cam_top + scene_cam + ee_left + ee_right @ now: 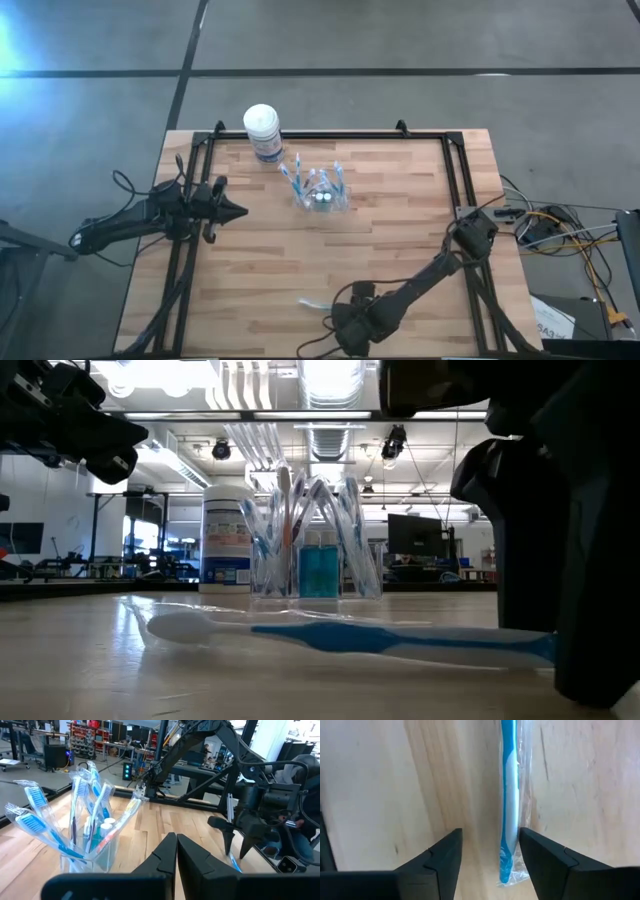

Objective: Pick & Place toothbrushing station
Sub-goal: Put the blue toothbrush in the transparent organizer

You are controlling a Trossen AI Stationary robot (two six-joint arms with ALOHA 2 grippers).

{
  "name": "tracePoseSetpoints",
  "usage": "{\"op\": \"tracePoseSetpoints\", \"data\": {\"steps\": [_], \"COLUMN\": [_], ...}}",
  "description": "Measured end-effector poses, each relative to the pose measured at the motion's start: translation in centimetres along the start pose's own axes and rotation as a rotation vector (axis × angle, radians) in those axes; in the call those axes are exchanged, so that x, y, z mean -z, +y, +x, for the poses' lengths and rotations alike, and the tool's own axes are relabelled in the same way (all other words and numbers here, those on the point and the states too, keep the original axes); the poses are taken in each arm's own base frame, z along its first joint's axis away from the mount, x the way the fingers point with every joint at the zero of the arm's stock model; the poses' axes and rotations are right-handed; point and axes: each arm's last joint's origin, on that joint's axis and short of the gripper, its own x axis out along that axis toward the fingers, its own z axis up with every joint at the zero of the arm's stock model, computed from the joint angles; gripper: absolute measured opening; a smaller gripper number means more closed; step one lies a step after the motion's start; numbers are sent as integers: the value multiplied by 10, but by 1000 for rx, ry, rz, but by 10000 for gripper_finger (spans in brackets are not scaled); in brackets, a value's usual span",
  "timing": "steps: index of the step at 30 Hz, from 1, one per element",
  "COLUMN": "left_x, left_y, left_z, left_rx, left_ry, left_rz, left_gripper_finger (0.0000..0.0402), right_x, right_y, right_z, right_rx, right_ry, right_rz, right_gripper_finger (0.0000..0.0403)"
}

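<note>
- Right wrist view: one wrapped toothbrush [509,795] lies flat on the table [370,780], its blue handle end between the spread fingers of the right gripper [490,862], nearer one finger than the other; the jaws stand released and nothing is grasped.
- High view: this toothbrush [312,301] rests near the table's front edge, well apart from the clear cup [322,197] at mid-table.
- Progress, as judged: the cup already holds a fan of toothbrushes [75,820]; the flat one is left to pick and place, so the task looks close to its end.
- Materials: the brushes are slim blue-and-white plastic in clear crinkled film; the cup is transparent and thin-walled, with white-capped pieces [106,826] inside; the table is pale striped wood.
- Left gripper [238,211]: clenched on nothing, waiting left of the cup.
- White-lidded tub [263,131]: a cylinder with a blue label, just behind the cup.
</note>
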Motion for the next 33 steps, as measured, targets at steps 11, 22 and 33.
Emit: {"op": "tracePoseSetpoints", "data": {"steps": [11,22,33], "left_x": [0,0,3], "left_y": [-1,-1,0], "left_z": [0,0,2], "left_rx": [17,25,22], "left_ry": [3,4,-9], "left_rz": [0,-1,5], "left_gripper_finger": [19,19,19], "right_x": [-3,-17,-35], "right_y": [-5,-21,-75], "right_z": [1,-54,-143], "right_rx": [27,167,137], "right_ry": [-3,-247,-841], "right_rz": [-66,-120,-173], "right_gripper_finger": [72,18,16]}}
